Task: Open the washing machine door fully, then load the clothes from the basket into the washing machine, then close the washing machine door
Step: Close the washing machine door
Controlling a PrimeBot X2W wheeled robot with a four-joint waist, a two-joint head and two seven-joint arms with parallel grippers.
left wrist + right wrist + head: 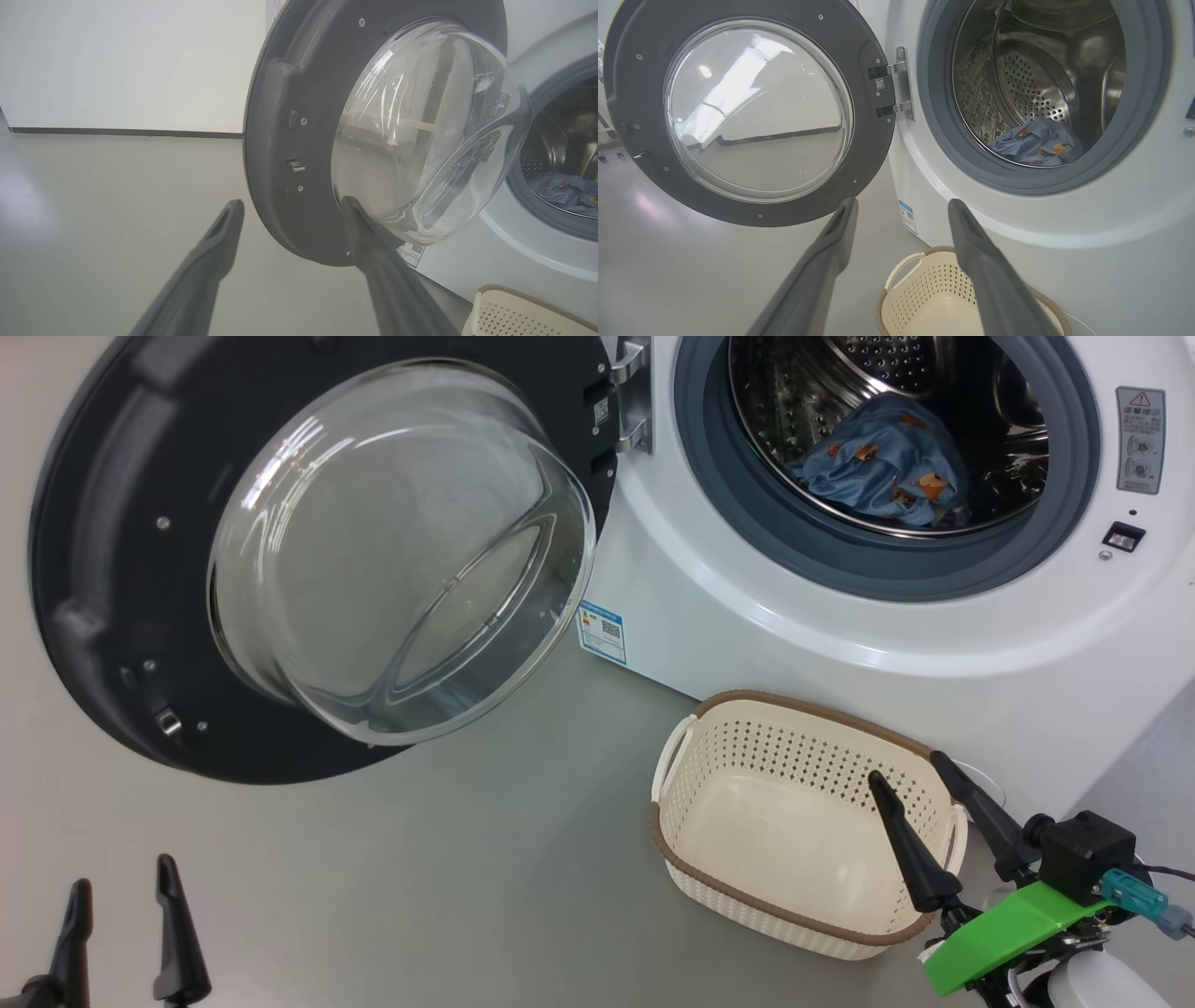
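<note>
The washing machine [840,644] stands with its door [308,551] swung wide open to the left, glass bowl facing me. Light blue printed clothes [882,467] lie inside the steel drum, also seen as clothes [1038,142] in the right wrist view. The cream basket [794,821] sits on the floor in front of the machine, with nothing showing in the part of it I can see. My right gripper [906,770] hangs open over the basket's right end. My left gripper [121,887] stands open at the lower left, below the door [327,140], holding nothing.
Grey floor [467,859] stretches between the open door and the basket. A pale wall with a dark skirting line [121,133] runs behind the door. A blue label sticker [602,630] marks the machine's lower left corner.
</note>
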